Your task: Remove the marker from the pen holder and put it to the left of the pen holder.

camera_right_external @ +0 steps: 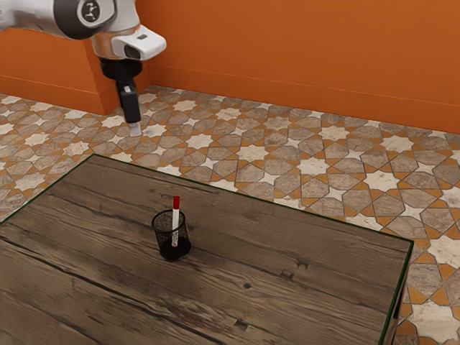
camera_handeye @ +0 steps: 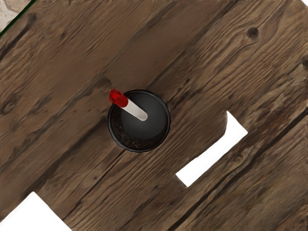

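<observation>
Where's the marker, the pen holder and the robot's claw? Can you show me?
Marker [camera_right_external: 176, 203]: exterior view, on its red cap.
Pen holder [camera_handeye: 169, 121]: wrist view, on its round black rim.
Claw [camera_right_external: 135, 130]: exterior view, at its tip, the low end.

Open planks of a wooden tabletop [camera_right_external: 302, 251] leave room for a hand around the mesh pen holder [camera_right_external: 164, 233], where a leaning, red-capped marker [camera_right_external: 175, 218] juts above the rim, blocking part of its mouth.
</observation>
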Available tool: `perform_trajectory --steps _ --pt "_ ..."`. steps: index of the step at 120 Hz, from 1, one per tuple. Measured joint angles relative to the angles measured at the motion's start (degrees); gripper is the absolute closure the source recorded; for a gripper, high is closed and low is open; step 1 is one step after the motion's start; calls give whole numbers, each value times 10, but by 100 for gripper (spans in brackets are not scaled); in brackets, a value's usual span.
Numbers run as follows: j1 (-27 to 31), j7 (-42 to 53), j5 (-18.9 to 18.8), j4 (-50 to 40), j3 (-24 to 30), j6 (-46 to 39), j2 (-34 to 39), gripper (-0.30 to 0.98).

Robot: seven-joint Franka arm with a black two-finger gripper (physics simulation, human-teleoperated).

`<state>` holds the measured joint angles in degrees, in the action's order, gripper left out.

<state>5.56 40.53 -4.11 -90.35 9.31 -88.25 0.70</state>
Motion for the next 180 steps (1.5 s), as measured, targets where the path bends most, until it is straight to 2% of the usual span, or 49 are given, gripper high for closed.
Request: perform_trajectory --steps 18,25,38,53,67,158,180 --pt "4 21 -8 37 18 0 -19 0" --pt "-16 28 -45 54 18 0 -68 0" --pt "-94 39 -110 66 12 2 -168 0" --pt "-86 47 -134 67 10 13 -241 0" --pt "-85 38 -123 70 -3 18 -273 0" --pt "-87 -118 -15 137 -73 24 -351 1" --pt "-88 -140 -5 142 -85 24 -359 20"
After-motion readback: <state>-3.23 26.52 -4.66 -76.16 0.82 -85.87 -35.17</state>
